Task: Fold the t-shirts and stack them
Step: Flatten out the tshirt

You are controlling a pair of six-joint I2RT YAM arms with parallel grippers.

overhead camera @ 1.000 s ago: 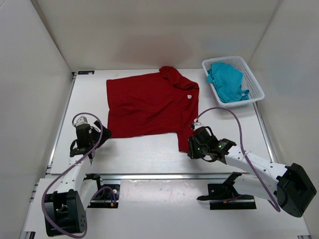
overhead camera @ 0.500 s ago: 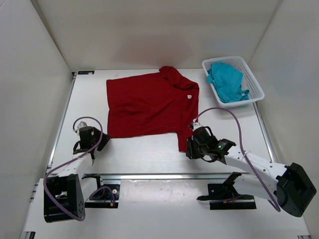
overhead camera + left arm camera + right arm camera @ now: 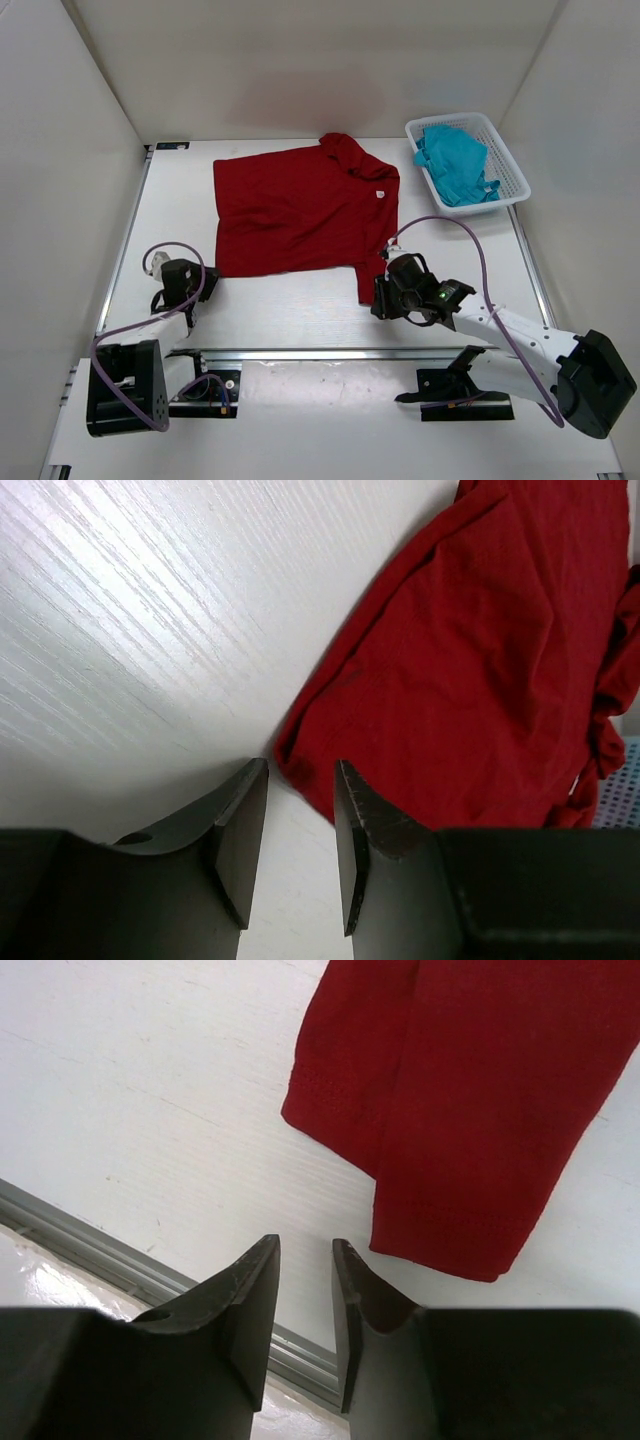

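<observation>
1. At the bottom of the left wrist view, the left gripper [image 3: 300, 772] is low over the white table [image 3: 290, 305]. Its jaws stand a little apart and hold nothing. The near left corner of the dark red soft cloth t-shirt [image 3: 300, 210] lies just in front of the fingertips.
2. At the bottom of the right wrist view, the right gripper [image 3: 303, 1248] is also narrowly open and empty. It is just beside a red sleeve end, not touching it.
3. The red t-shirt lies spread in the middle of the top view, not yet folded. I judge the first fold is being prepared.
4. The next move calls for each gripper to come forward, pinch the near edge and lift evenly.
5. At the upper right, the teal-blue t-shirt [image 3: 455, 165] waits crumpled in the white plastic mesh basket [image 3: 510, 185].
</observation>
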